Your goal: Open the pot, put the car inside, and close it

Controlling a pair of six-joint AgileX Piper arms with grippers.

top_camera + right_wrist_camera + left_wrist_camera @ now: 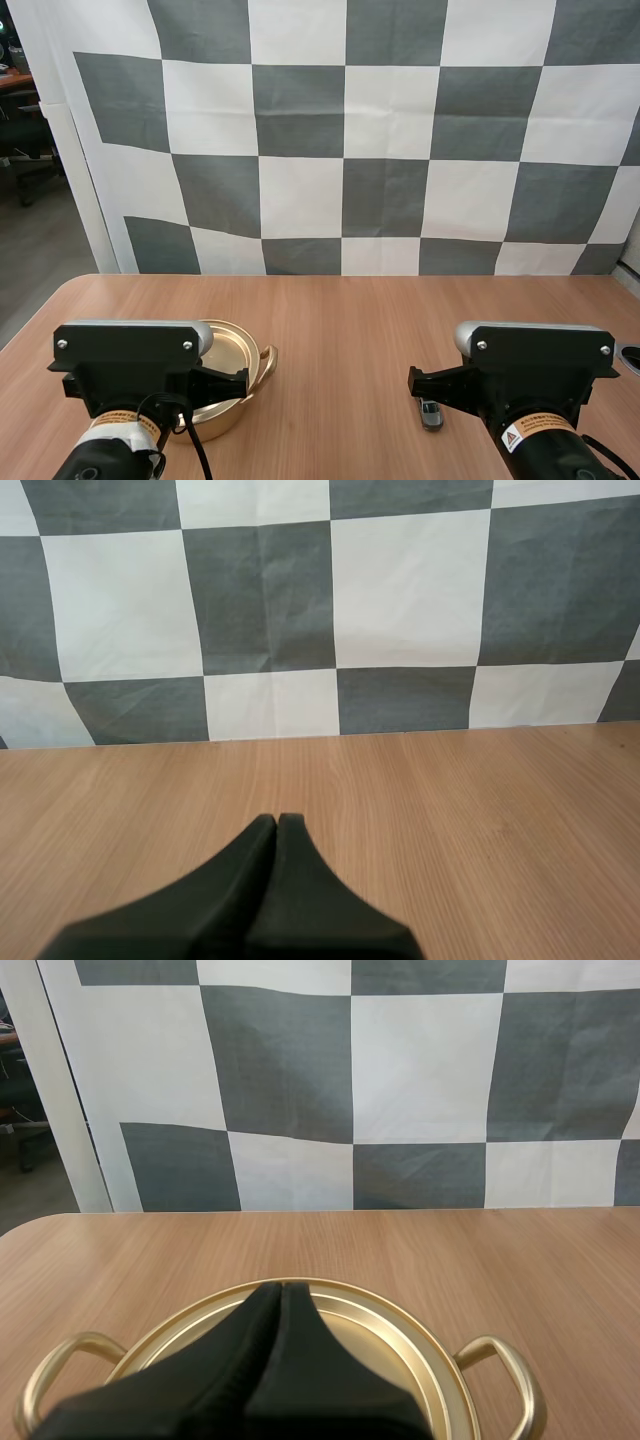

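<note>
A gold pot [228, 352] sits on the wooden table [340, 310] under the robot's left arm [125, 365]. Its lid [395, 1345] is in place, so nothing of the inside can be seen. The toy car [431, 412], small and grey, lies out on the bare wood well to the right of the pot, just beside the front of the right arm [535, 365].

From the left wrist, the left gripper [278, 1290] has its two black fingers pressed together into a single dark wedge holding nothing, and it is poised over the middle of the lid. This close view takes in the lid's concentric rings and a looped handle [505, 1375] at each side of the pot. From above, one handle [268, 362] juts out toward the centre of the table.

From the right wrist, the right gripper [277, 822] is likewise closed tight on nothing, its fingers lying together over plain tabletop. The overhead view places pot and car together on one table, with open wood between them.
</note>
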